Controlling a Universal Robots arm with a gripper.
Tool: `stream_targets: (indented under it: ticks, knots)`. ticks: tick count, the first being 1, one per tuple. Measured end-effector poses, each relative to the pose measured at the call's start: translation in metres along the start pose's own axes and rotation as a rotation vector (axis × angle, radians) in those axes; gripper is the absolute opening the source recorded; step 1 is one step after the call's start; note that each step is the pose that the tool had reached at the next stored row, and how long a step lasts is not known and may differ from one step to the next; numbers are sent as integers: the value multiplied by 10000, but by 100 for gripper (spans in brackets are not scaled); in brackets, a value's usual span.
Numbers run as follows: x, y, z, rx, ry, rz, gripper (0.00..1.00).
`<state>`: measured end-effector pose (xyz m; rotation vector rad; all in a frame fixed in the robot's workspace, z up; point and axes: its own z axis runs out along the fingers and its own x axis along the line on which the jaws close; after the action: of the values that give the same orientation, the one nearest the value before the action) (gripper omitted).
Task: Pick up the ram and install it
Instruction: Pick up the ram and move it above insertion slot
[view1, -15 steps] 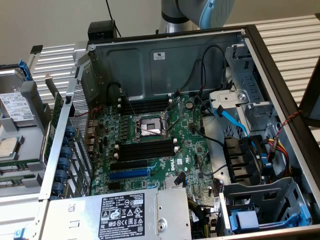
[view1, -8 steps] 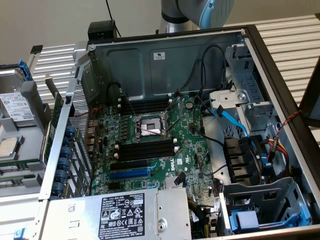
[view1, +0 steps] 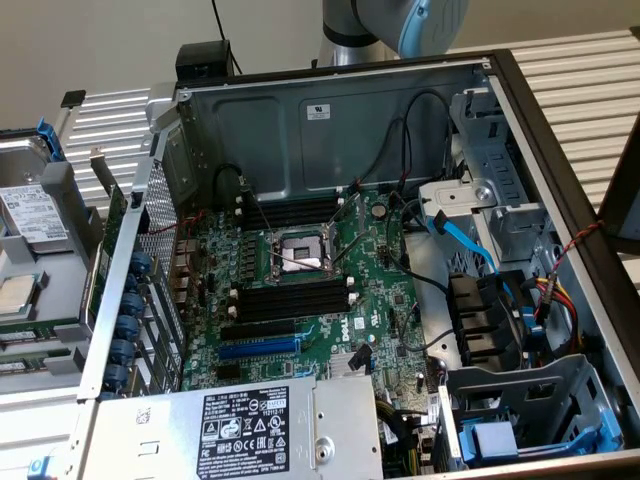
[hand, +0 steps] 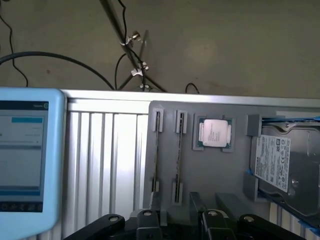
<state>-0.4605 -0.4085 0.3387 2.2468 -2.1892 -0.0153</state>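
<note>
Wrist view: the released tool (hand: 180, 222) hangs over the grey tray (hand: 225, 180), where the ram (hand: 156, 160) stands edge-on in a slot near the processor (hand: 215, 134).

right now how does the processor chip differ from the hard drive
The processor chip is small and square; the hard drive is larger and oblong. The chip has a silver lid with a green edge; the drive carries a white label and blue rails. Both lie flat in the gray tray.
</note>
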Motion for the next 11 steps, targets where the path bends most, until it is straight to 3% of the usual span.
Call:
stream_targets:
  ticks: [8, 11]
  knots:
    - [63, 0, 126, 6, 3, -6, 36]
    - [68, -3, 167, 49, 5, -5, 36]
